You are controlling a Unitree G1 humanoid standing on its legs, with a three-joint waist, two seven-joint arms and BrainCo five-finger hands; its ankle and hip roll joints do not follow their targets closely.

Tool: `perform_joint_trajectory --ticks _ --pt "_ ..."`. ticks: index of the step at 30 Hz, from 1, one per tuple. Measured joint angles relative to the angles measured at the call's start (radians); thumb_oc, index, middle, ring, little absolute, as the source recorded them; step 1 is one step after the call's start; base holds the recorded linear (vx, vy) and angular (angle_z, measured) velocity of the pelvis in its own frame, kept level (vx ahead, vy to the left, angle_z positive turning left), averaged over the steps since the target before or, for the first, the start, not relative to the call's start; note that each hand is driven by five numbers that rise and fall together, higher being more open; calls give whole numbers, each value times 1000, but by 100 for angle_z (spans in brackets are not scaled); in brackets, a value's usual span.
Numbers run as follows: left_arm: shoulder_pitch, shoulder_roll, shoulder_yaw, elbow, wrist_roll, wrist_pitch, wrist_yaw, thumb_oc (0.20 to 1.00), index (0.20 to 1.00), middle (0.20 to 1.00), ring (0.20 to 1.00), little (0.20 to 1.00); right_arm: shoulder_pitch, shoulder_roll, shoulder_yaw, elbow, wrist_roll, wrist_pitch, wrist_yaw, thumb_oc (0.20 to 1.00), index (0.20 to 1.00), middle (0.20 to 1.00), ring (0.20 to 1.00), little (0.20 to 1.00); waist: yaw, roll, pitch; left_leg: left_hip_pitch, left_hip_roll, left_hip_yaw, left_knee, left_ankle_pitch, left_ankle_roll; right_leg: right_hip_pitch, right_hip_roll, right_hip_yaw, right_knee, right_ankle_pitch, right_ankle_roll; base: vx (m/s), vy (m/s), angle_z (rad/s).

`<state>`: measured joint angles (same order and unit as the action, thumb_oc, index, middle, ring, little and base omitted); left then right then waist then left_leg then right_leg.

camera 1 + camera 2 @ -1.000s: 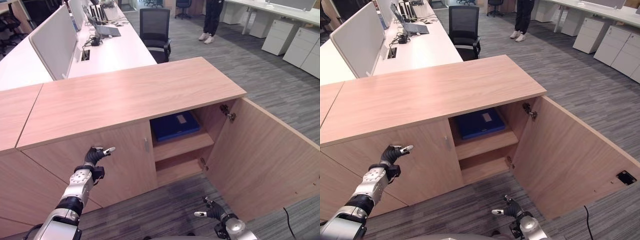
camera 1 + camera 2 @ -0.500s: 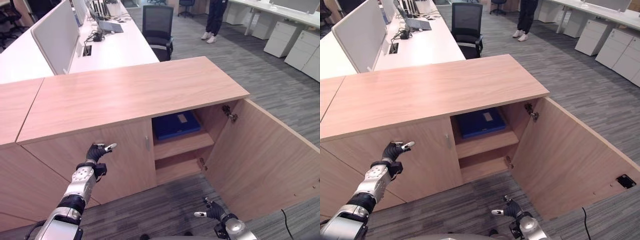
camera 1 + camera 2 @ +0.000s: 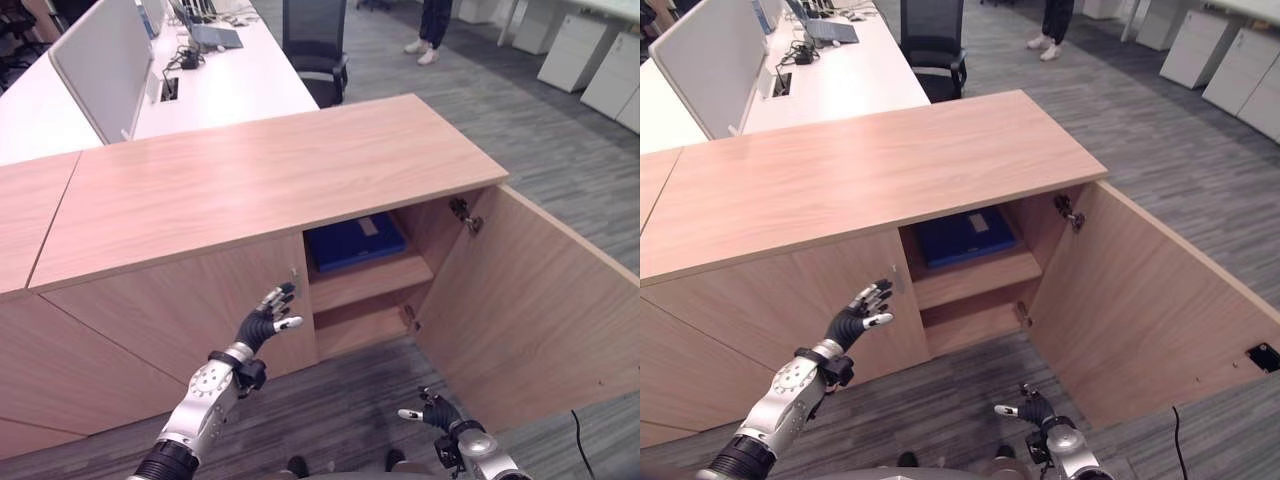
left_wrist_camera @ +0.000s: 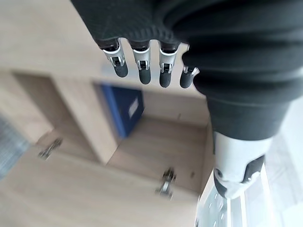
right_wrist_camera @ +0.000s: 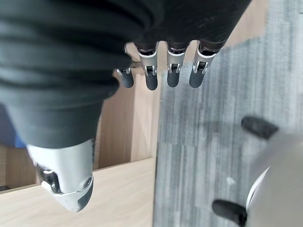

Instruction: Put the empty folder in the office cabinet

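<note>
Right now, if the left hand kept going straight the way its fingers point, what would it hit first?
Most likely the closed cabinet door, near its right edge by the open compartment. The left hand, fingers straight, points up toward it. The blue folder lies further right on the upper shelf. Depth is unclear.

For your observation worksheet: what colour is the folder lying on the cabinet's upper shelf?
Blue, with a small pale label on top; the folder shows best in the left eye view.
</note>
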<state>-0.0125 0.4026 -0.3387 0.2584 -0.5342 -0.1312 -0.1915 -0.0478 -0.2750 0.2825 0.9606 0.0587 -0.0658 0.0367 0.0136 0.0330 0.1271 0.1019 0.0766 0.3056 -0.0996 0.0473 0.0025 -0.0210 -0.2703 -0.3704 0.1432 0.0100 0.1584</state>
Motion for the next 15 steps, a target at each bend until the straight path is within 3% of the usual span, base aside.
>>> perform_joint_trajectory --ticks 2,3,4,5,6,9,11,14,15 --pt "22 2 18 14 0 7 -11 1000 1000 1000 1000 1000 -8 5 6 -4 0 1 1 1000 1000 1000 1000 1000 13 -2 -4 6 23 14 9 0 -19 3 -70 -40 35 11 16 -43 -193 -47" --pt "27 24 26 20 0 14 -14 1000 1000 1000 1000 1000 -4 18 7 -5 0 2 1 1000 1000 1000 1000 1000 15 -38 -14 8 22 16 10 7 -45 36 -88 -19 -9 45 41 -36 -210 -25" --pt "21 21 32 45 0 15 -13 1000 1000 1000 1000 1000 0 16 9 -5 0 2 2 1000 1000 1000 1000 1000 9 -41 -15 12 40 9 10 21 -74 60 -72 -18 -34 5 49 -10 -152 -10" --pt "31 0 31 57 -1 18 -11 1000 1000 1000 1000 1000 4 4 9 -3 0 3 -1 1000 1000 1000 1000 1000 10 -26 -19 15 62 14 10 32 -75 59 -39 -8 -40 14 42 -1 -333 -33" --pt "58 -31 23 62 0 20 -14 1000 1000 1000 1000 1000 9 -27 15 0 0 3 -7 1000 1000 1000 1000 1000 11 11 -41 19 97 13 12 38 -75 64 11 18 -73 14 18 -1 -338 -50" --pt "106 -66 28 66 -1 23 -9 1000 1000 1000 1000 1000 6 -43 -3 20 1 3 -14 1000 1000 1000 1000 1000 -3 34 -59 31 140 37 43 42 -79 78 64 63 -143 38 -11 12 -291 -69" --pt "100 -81 35 65 -2 22 -5 1000 1000 1000 1000 1000 25 -55 -3 20 1 3 -15 1000 1000 1000 1000 1000 -28 52 -70 28 164 31 59 42 -80 86 91 75 -177 39 -13 1 -269 -29" --pt "101 -89 58 65 -8 22 6 1000 1000 1000 1000 1000 47 -59 -3 23 1 3 -15 1000 1000 1000 1000 1000 -36 56 -72 31 197 42 73 45 -81 94 130 95 -227 58 -30 13 -271 -36" --pt "100 -90 67 65 -8 22 10 1000 1000 1000 1000 1000 58 -71 -8 25 1 3 -16 1000 1000 1000 1000 1000 -39 62 -69 36 219 44 77 56 -97 94 152 109 -237 58 -36 14 -237 -34"
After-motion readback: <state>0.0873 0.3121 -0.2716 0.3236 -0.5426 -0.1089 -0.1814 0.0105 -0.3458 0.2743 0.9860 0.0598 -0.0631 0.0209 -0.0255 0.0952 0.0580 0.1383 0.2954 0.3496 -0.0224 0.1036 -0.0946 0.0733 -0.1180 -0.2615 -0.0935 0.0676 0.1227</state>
